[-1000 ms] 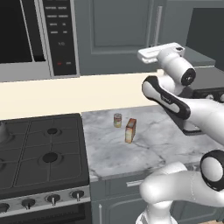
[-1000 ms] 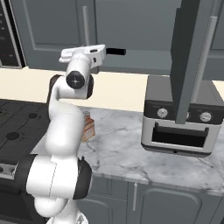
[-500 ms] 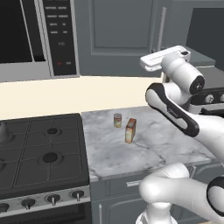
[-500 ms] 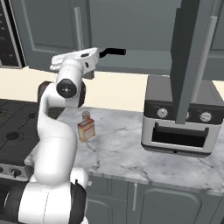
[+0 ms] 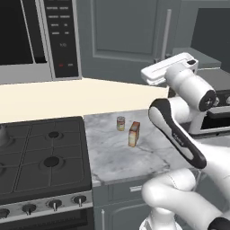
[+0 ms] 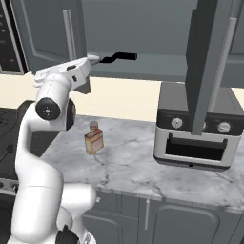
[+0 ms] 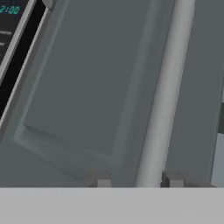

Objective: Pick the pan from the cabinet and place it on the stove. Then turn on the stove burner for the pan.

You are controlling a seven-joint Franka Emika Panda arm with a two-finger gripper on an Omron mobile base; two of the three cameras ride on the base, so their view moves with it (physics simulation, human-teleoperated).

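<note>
The cabinet's left door (image 6: 45, 33) stands swung open and its long bar handle (image 7: 164, 96) runs up the hand view. My gripper (image 7: 135, 179) is open, with one fingertip (image 7: 98, 178) on each side of the bar and not pressing on it. On the inner shelf, the pan's black handle (image 6: 120, 57) sticks out to the right; its bowl is hidden behind my hand. The stove (image 5: 45, 152) lies low on the left, with its larger stove burner (image 5: 50, 161) under the grate and dark knobs (image 5: 54, 204) along the front strip.
A microwave (image 5: 40, 36) hangs left of the cabinet. On the marble counter (image 5: 117, 157) stand a small tin can (image 5: 120, 123) and an orange box (image 5: 134, 134). A toaster oven (image 6: 198, 133) sits at the right, under the cabinet's open right door (image 6: 209, 62).
The jaws stand open around the door's bar handle. My hand has drifted a little leftward in the right base view.
</note>
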